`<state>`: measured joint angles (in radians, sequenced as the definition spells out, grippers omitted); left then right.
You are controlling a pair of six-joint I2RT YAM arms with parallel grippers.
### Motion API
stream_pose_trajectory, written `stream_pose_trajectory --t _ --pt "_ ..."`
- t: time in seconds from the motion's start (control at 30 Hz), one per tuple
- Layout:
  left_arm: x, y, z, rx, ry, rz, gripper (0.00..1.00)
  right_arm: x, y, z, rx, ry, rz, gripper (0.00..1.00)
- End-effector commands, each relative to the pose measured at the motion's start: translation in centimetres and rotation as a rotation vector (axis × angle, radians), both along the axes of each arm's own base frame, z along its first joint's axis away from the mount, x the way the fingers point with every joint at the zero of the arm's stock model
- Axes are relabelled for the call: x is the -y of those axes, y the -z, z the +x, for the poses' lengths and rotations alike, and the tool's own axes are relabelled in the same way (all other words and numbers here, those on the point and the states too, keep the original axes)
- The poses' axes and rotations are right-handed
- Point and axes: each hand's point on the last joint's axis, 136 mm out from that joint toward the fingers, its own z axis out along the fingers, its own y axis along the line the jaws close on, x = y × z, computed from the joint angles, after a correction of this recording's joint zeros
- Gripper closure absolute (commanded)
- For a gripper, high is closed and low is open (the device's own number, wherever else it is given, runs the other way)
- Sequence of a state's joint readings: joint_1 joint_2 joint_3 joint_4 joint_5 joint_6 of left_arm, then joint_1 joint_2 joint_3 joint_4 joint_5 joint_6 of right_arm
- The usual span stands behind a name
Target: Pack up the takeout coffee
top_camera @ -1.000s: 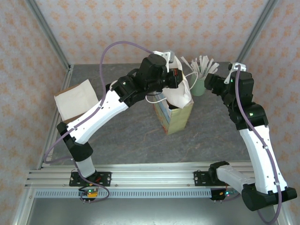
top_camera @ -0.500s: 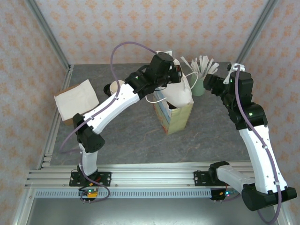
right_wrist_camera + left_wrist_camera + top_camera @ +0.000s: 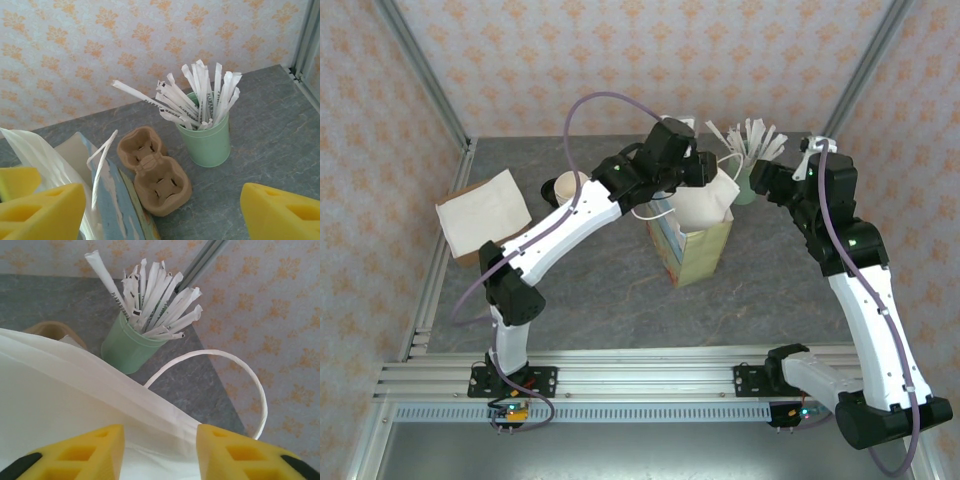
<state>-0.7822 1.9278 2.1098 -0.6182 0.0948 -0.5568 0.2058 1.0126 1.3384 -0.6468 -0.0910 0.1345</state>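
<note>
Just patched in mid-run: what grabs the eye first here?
The upright paper bag at the centre of the table, its white top between the fingers of the left gripper. Just behind it, a mint-green cup bristling with white wrapped sticks, a brown cardboard cup carrier beside it.

Nothing really readable here tbh. The white wrapped sticks (image 3: 152, 290) in the green cup (image 3: 125, 347) near the table's far right corner have tiny dark print on the wrappers, too small to make out. The paper bag (image 3: 122, 210) is just plain yellow-green and a patterned side, no letters I can read.
</note>
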Motion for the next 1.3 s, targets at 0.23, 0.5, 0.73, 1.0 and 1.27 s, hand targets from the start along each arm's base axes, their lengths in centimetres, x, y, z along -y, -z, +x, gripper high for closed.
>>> stream_pose_trajectory --t 0.23,0.5,0.73,1.0,1.27 --pt "-7.2 -5.9 -2.6 0.148 0.012 0.046 0.40 -7.7 -2.0 -1.6 0.121 -0.347 -0.035 0.24" --pt "-15.6 -5.7 -2.8 0.164 -0.162 0.012 0.36 -12.9 -1.2 0.1 0.067 -0.492 -0.224 0.23" --pt "-19.9 -5.5 -3.9 0.185 -0.256 0.027 0.33 -13.3 0.5 5.0 -0.042 -0.429 -0.380 0.18" --pt "-22.2 -5.2 -4.7 0.191 -0.306 0.058 0.33 -14.1 6.0 6.9 -0.303 -0.470 -0.425 0.39" --pt "-23.1 -4.4 -4.9 0.180 -0.326 0.055 0.33 -14.7 7.8 5.9 -0.356 -0.487 -0.355 0.77"
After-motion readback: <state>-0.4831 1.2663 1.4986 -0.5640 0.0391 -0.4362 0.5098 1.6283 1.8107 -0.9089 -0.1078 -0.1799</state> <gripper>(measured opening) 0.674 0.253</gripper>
